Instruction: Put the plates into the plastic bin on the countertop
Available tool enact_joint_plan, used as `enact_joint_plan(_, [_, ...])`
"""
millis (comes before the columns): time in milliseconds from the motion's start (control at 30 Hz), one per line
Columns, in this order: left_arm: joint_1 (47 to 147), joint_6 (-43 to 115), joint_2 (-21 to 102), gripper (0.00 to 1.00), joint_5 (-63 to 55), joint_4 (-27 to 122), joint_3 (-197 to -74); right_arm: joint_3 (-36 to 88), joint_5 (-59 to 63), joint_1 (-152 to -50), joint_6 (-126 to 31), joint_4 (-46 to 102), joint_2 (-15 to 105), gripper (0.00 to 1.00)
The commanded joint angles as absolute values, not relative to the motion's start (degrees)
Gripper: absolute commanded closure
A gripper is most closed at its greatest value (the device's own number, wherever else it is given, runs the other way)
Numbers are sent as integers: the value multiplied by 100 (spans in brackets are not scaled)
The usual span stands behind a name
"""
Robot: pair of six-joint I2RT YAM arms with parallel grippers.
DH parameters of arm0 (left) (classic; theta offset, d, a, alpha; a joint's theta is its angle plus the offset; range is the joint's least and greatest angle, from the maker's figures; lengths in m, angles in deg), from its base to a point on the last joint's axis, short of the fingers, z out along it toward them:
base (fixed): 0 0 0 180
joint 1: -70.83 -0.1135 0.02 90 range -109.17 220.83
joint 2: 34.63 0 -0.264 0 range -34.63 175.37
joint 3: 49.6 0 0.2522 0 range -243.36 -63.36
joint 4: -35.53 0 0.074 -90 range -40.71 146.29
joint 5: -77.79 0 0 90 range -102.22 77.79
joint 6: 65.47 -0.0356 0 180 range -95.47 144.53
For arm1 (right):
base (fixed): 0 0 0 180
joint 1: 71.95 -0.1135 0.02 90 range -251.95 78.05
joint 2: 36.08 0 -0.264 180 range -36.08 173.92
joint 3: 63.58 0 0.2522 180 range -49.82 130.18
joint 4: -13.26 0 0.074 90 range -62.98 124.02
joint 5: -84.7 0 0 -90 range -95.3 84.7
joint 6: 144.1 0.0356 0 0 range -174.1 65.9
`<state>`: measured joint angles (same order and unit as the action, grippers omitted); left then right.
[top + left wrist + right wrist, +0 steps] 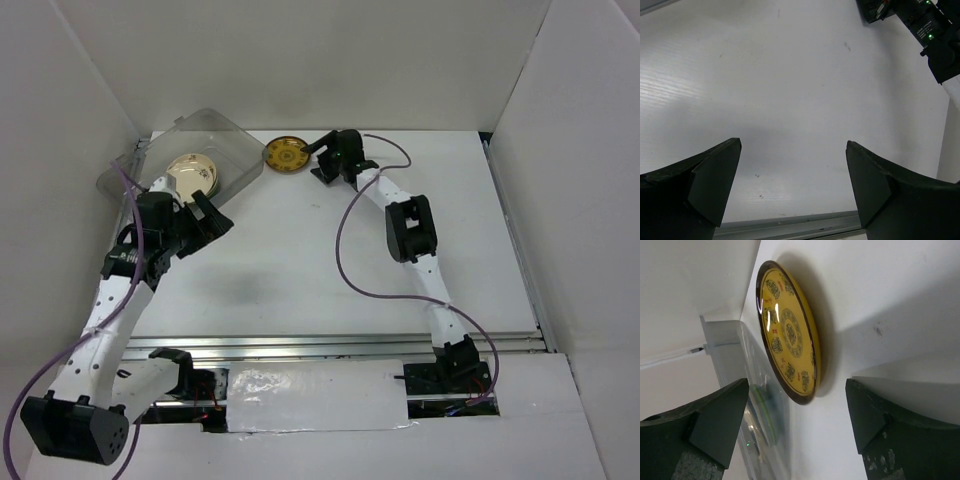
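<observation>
The gold plate (790, 357) lay flat on the countertop (300, 260), just beside the bin's (225, 135) right wall and not yet inside. A cream plate (193, 172) sat in the bin. The right gripper (794, 385) faced the gold plate's near rim, its 2 fingers spread and gripping nothing. The left gripper (792, 145) hung over bare countertop near the bin, fingers wide and empty.

The plate looked glazed, so probably stiff, slick and easy to chip, though light. Lying flat, it offered only its thin raised rim. A pinch across the near edge seemed best, firm enough not to slip.
</observation>
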<state>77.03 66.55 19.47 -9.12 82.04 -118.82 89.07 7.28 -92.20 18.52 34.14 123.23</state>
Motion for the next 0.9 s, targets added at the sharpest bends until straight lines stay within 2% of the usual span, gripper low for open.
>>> enact_joint_plan(0, [7830,6619,2011,1,-633,7131,-11698,7376,-141,-9374,1753,3172,11340,12])
enact_joint_plan(133, [8146,6855,3001,1,-265,6065,-11741,4771,-756,-9024,2095,2529,9711,0])
enact_joint_plan(167, [8225,6952,3240,1,-290,5837,-11750,3590,-1133,-8875,2131,2213,8855,0])
enact_joint_plan(333, [9016,7340,4822,1,-1421,4289,-12100,1333,-1330,-8452,1466,2200,6637,0])
enact_joint_plan(367, [9278,7279,5468,1,-2076,4227,-12554,1076,-1138,-8365,1333,2184,6379,0])
enact_joint_plan(433, [9604,6893,6210,1,-2677,4287,-13536,427,-804,-8206,842,2000,5669,0])
enact_joint_plan(467, [9675,6561,7049,1,-3020,4401,-13978,240,-620,-8171,735,1982,5456,0])
enact_joint_plan(567, [9860,6260,8518,1,-3374,5251,-15718,-305,-363,-7969,330,2070,4595,0])
enact_joint_plan(600, [9887,6303,8855,1,-3558,5837,-16549,-541,-250,-7881,173,2096,4201,0])
enact_joint_plan(700, [9983,6391,9561,1,-3586,6046,-17198,-972,188,-7591,5,2009,3532,0])
enact_joint_plan(767, [10194,5927,9877,1,-3979,6045,-17706,-1149,506,-7485,-66,1859,3328,0])
enact_joint_plan(867, [10475,4487,10869,1,-4604,6720,-19443,-1212,1121,-7239,-320,2025,3082,0])
